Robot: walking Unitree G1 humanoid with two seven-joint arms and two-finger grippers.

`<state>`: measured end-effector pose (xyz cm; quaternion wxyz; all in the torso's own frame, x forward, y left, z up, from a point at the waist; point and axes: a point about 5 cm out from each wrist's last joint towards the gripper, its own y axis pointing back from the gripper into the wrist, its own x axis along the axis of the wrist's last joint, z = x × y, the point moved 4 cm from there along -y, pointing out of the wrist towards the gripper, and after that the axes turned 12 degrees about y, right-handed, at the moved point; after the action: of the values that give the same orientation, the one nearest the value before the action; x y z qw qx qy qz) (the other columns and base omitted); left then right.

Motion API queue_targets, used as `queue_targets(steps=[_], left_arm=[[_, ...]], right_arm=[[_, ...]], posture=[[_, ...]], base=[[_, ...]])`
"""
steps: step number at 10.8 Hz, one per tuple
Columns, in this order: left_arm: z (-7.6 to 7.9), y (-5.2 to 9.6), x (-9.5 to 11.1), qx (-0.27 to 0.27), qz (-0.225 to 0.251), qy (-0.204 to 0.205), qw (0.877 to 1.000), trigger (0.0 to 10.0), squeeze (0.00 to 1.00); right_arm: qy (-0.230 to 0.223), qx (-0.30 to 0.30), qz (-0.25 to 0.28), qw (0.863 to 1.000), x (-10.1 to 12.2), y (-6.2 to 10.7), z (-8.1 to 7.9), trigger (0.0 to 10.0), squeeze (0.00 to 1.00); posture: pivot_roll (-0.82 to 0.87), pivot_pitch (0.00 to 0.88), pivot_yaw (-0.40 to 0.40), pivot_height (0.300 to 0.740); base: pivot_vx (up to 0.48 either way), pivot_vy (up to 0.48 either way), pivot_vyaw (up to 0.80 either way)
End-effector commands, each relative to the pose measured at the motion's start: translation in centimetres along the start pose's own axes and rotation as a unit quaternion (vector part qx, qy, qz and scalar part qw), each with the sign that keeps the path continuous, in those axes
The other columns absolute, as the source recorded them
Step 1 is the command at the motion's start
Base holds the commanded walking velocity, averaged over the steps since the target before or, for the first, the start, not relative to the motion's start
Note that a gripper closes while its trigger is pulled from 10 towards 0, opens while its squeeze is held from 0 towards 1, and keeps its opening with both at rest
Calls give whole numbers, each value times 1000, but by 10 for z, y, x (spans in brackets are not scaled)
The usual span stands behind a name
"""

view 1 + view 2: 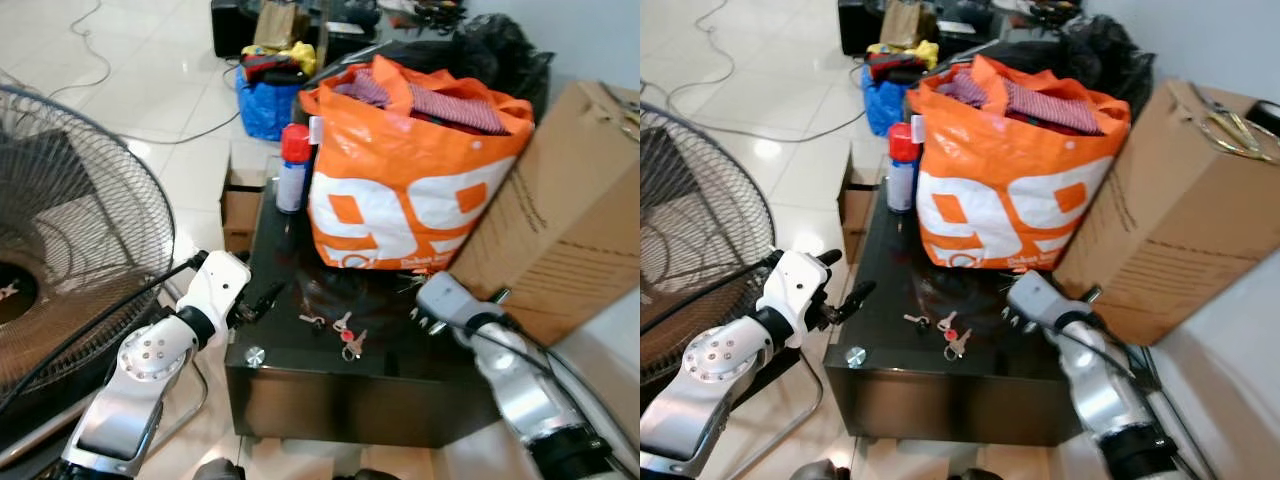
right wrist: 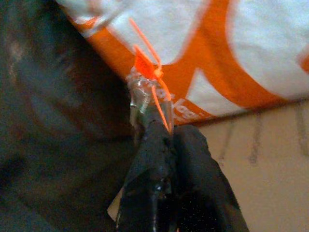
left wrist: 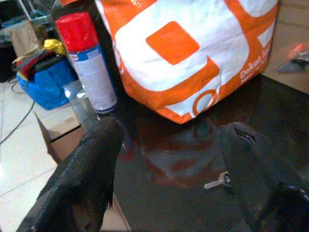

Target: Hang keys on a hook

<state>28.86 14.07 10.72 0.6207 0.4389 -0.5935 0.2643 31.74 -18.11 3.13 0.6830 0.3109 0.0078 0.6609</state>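
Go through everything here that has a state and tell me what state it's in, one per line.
Small keys with red tag: lying loose on the black table.
Left gripper: open, over the table.
Right gripper: shut on a clear piece with an orange tie.
Orange shopping bag: upright, stuffed full.
Red-capped spray can: upright, capped.

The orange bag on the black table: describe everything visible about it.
The orange bag is a large glossy plastic shopping bag printed with big white numerals and small white lettering near its base. It stands upright on the black glossy table, stuffed full, with striped red and purple cloth bulging from its open top. Its right side presses against a cardboard box; a red-capped spray can stands just beside its left edge. The keys lie on the table in front of it, apart.
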Motion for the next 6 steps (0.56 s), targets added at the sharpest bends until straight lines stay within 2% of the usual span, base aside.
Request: queue_targets(steps=[1,2,3,4,5,6], left_arm=[[1,-3,1,-3,2,-10,1000,10000,0],[1,-4,2,0,4,-9,1000,10000,0],[0,-4,2,0,5,-9,1000,10000,0],[2,-5,2,-1,6,-5,1000,10000,0],[2,-4,2,-2,4,-4,1000,10000,0],[1,-3,1,-2,4,-1,1000,10000,0]], right_arm=[[12,-23,-30,999,-13,1,12,0,0],[113,-48,-57,991,-19,2,21,0,0],[-48,-19,-56,997,-16,0,11,0,0],[7,-34,-41,999,-12,0,15,0,0],[-54,-45,-33,997,-7,1,17,0,0],[-32,-60,-19,997,-2,2,21,0,0]], posture=[[10,0,-110,740],[14,0,-111,740],[9,0,-109,740],[11,0,-111,740],[10,0,-109,740],[10,0,-109,740]], base=[[0,0,0],[0,0,0],[0,0,0],[0,0,0],[0,0,0],[0,0,0]])
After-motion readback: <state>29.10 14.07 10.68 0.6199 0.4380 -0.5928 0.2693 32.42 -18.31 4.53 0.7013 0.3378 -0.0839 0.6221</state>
